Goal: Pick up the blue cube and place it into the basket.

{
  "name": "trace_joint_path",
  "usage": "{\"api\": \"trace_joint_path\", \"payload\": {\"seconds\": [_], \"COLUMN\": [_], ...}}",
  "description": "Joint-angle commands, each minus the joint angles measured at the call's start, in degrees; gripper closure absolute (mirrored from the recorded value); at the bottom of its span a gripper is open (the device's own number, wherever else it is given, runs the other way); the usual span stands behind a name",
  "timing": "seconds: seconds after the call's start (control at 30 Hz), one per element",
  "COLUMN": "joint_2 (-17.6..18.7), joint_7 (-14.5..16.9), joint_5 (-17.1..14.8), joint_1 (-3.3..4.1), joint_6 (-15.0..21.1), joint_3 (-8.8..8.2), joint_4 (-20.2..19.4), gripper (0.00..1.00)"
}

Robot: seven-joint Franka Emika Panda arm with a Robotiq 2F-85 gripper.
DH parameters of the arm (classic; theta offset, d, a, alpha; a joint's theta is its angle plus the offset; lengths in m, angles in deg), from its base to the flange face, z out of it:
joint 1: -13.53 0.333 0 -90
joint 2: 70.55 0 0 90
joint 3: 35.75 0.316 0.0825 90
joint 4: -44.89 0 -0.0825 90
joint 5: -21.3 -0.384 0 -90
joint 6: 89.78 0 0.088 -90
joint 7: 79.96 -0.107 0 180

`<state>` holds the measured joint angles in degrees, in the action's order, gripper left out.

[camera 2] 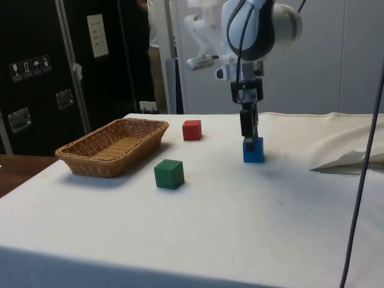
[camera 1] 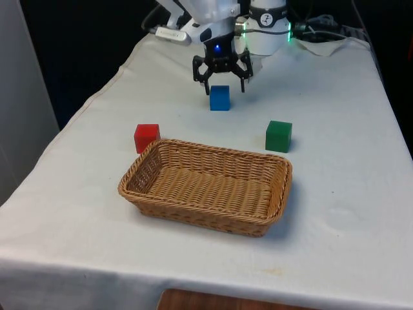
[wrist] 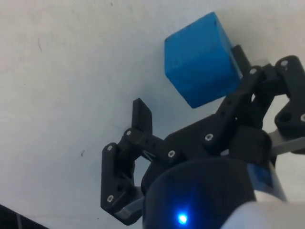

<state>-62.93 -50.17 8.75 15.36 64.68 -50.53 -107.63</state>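
Note:
The blue cube [camera 1: 219, 97] [camera 2: 253, 150] rests on the white cloth at the far middle of the table. My gripper [camera 1: 222, 81] [camera 2: 248, 135] hangs open just above it and slightly behind it, fingers pointing down. In the wrist view the blue cube [wrist: 200, 59] lies between the two spread fingers of the gripper [wrist: 190, 85], close against one fingertip [wrist: 239, 56] and well apart from the other. The wicker basket [camera 1: 193, 210] [camera 2: 102, 165] stands nearer the front edge with nothing inside.
A red cube [camera 1: 146, 137] [camera 2: 192, 129] sits by the basket's far corner on the front view's left. A green cube [camera 1: 278, 135] [camera 2: 168, 174] sits by the far corner on the front view's right. Cables [camera 1: 322, 32] lie behind the arm.

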Motion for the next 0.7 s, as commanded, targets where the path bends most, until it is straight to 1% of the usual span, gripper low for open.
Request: {"api": "trace_joint_path", "payload": {"seconds": [0.0, 0.1, 0.13, 0.17, 0.2, 0.37, 0.4, 0.43, 0.47, 0.67], "joint_2": [0.23, 1.32, 2.18, 2.18, 2.58, 4.81, 5.10, 5.10, 5.33, 5.96], "joint_7": [1.89, 2.81, 3.32, 2.01, 3.50, 4.30, 4.30, 3.15, 4.30, 4.01], "joint_5": [-2.64, -3.90, -4.53, -2.58, -4.81, -5.84, -5.90, -4.18, -5.84, -5.50], "joint_1": [-0.34, -0.34, -0.34, 0.00, -0.40, -0.46, -0.46, 0.00, -0.46, -0.40], "joint_6": [0.11, 0.11, 0.17, 0.00, 0.17, 0.63, 0.74, 0.00, 0.86, 1.55], "joint_3": [0.92, 1.15, 1.32, 0.46, 1.43, 1.72, 1.78, 0.92, 1.78, 1.78], "joint_4": [0.23, 0.74, 1.15, 1.03, 1.38, 2.52, 2.64, 2.64, 2.75, 2.75], "gripper": [0.00, 0.00, 0.00, 0.00, 0.00, 0.00, 0.00, 0.00, 0.00, 0.00]}}
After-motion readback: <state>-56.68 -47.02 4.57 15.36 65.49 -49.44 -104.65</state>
